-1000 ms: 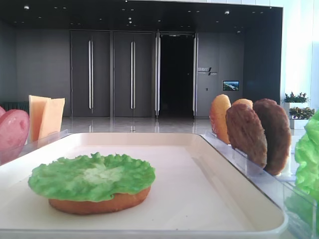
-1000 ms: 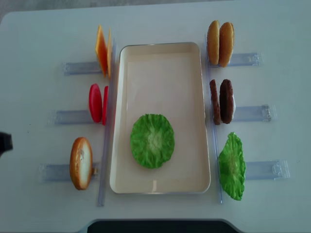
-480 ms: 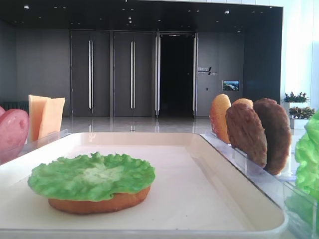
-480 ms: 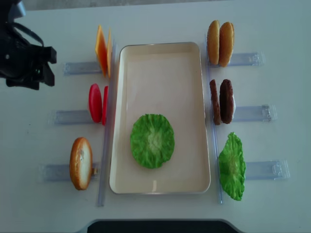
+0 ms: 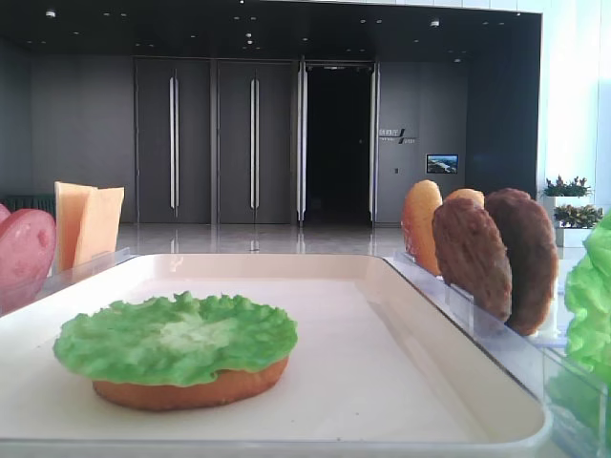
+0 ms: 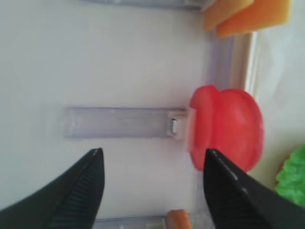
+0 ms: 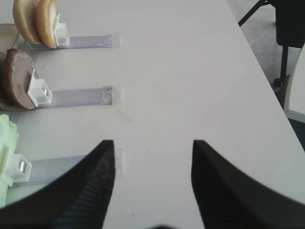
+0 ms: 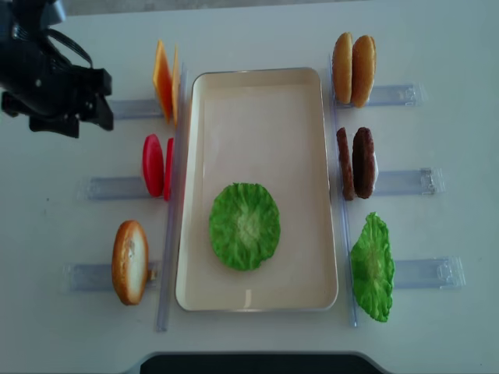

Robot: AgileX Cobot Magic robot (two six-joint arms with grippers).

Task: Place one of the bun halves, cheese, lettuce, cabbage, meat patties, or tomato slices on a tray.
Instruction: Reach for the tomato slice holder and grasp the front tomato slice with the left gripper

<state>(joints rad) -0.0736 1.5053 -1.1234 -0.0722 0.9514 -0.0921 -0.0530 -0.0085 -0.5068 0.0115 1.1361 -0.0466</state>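
While the left tool (image 6: 150, 191) is hanging over the left side of the white surface (image 8: 249, 27), its two dark fingers (image 6: 76, 195) are standing wide apart with nothing between them. Its wrist view is showing the tomato slices (image 6: 226, 129) just ahead, standing on edge at the end of a clear rack (image 6: 119, 122). From above, the left arm (image 8: 51, 78) is sitting near the far left corner of the surface, a little apart from the cheese (image 8: 164, 80) and the tomato slices (image 8: 157, 166).

The right tool (image 7: 152, 191) is also spread open and is gripping nothing; below it only bare surface is lying. It is not appearing in the overhead view.

The tray (image 8: 257, 86) is lying in the middle of the surface. On its near half, lettuce (image 8: 244, 226) is resting flat, and the low view is showing it lying on top of a bun half (image 5: 191, 391). Another bun half (image 8: 130, 261) is standing in a rack at the near left, beside the tray.

Along the right side of the tray, two more buns (image 8: 353, 68) are standing at the far end, the patties (image 8: 355, 162) in the middle, and a second lettuce leaf (image 8: 372, 267) at the near end.
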